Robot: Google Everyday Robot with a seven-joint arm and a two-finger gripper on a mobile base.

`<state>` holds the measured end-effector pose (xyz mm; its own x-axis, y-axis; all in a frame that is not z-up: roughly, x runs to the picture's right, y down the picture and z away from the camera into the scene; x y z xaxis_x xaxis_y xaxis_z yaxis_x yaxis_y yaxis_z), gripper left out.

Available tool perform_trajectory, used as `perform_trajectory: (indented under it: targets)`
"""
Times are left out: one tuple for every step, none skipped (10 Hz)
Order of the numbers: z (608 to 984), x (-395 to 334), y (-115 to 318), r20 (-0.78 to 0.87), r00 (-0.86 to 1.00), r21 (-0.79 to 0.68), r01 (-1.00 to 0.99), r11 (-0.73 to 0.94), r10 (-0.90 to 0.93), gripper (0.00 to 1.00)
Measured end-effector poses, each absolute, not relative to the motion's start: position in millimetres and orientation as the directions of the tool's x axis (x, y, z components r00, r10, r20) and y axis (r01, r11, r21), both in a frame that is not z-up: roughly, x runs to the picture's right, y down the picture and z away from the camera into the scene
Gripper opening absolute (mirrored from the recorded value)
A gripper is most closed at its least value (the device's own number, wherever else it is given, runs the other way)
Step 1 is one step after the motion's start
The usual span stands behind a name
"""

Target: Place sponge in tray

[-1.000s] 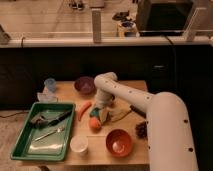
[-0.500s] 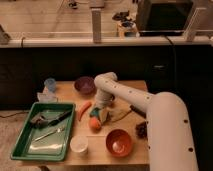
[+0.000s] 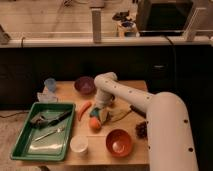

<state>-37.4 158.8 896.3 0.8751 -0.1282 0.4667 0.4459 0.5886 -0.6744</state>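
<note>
Camera view: tool (image 3: pixel 102 108) atop sponge (image 3: pixel 96 114)

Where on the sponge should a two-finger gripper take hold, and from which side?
Pinch the sponge across its flat sides from above: the orange fruit and yellow wedge crowd it. The gripper, shut, sits at its top.

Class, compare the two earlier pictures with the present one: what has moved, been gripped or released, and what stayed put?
Nothing has visibly changed. The gripper stays low at the sponge, next to the orange fruit on the table. The tray and the red bowl lie as before.
</note>
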Motion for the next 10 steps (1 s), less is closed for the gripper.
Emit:
perform_trajectory:
  targets:
    - [896.4, -37.4, 158.9, 0.467, 0.875, -0.674, 0.446, 0.588, -0.128, 0.0]
    - [896.4, -37.4, 158.9, 0.467, 0.875, -0.674, 0.446, 0.589, -0.128, 0.0]
    - [896.3, -37.4, 158.9, 0.467, 0.875, -0.674, 0.446, 0.588, -0.128, 0.0]
    - [896.4, -37.4, 158.9, 0.467, 0.875, -0.674, 0.446, 0.588, -0.128, 0.0]
    - [896.3, -37.4, 158.9, 0.467, 0.875, -0.674, 0.446, 0.588, -0.128, 0.0]
    - [896.3, -37.4, 158.9, 0.467, 0.875, -0.674, 0.446, 0.589, -0.128, 0.0]
    - [896.3, -37.4, 158.9, 0.467, 0.875, -0.674, 0.446, 0.588, -0.128, 0.0]
    - [896.3, -37.4, 158.9, 0.467, 0.875, -0.674, 0.446, 0.588, -0.128, 0.04]
    - [896.3, -37.4, 158.9, 0.467, 0.875, -0.674, 0.446, 0.588, -0.128, 0.1]
    - [896.3, -37.4, 158.9, 0.467, 0.875, -0.674, 0.446, 0.588, -0.128, 0.2]
